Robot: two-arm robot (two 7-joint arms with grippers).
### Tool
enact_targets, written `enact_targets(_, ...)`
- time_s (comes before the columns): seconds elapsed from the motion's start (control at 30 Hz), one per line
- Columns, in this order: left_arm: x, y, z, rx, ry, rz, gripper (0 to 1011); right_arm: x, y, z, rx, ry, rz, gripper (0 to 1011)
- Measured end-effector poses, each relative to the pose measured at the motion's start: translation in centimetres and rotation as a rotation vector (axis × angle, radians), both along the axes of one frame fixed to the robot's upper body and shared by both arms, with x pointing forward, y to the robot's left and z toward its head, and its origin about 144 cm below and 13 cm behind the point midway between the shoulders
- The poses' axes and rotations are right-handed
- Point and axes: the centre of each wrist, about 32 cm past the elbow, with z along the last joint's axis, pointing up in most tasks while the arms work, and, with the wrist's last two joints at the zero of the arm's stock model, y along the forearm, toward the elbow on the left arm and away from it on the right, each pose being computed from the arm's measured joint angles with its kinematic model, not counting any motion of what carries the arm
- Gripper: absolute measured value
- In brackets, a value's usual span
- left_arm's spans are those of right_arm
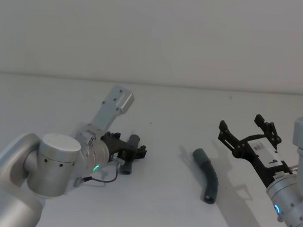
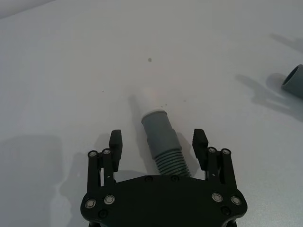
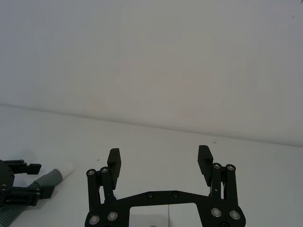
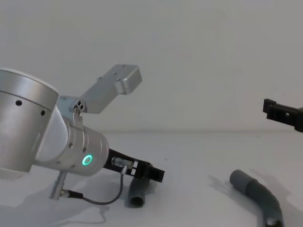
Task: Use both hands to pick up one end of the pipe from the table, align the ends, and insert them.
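Wide-open left gripper [image 2: 158,142] straddled the short pipe [image 2: 159,126], left of the curved pipe [image 1: 209,177]; right gripper [image 3: 159,155] gaped empty right of it.

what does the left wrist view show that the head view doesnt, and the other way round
Left wrist view: the short hose ends in a whitish tip, and the open left tool sits astride it with a gap on each side, not gripping.
Head view: the open right tool and the whole curved long hose, to that tool's left.
Both: the short hose lying on the table with the left tool around it; the wrist view catches one cuff of the long hose.
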Motion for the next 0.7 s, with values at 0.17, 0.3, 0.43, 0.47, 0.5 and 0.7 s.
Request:
enact_targets(0.17, 0.02, -0.04, -0.02, 0.002, 0.001, 0.001, 794, 0.00, 0.00, 0.00, 0.000, 0.000, 0.000, 1000)
enact_targets(0.3, 0.03, -0.07, -0.02, 0.003, 0.002, 0.002, 689, 0.00, 0.00, 0.00, 0.000, 0.000, 0.000, 1000)
enact_targets(0.43, 0.04, -0.08, -0.02, 0.004, 0.002, 0.002, 564, 0.00, 0.00, 0.00, 0.000, 0.000, 0.000, 1000)
enact_targets(0.47, 0.04, -0.08, -0.02, 0.004, 0.003, 0.003, 548, 0.00, 0.00, 0.00, 0.000, 0.000, 0.000, 1000)
enact_targets(0.5, 0.04, -0.09, -0.02, 0.005, 0.003, 0.003, 490, 0.00, 0.00, 0.00, 0.000, 0.000, 0.000, 1000)
enact_targets(0.7, 0.06, -0.10, -0.02, 0.005, 0.003, 0.003, 347, 0.00, 0.00, 0.00, 0.000, 0.000, 0.000, 1000)
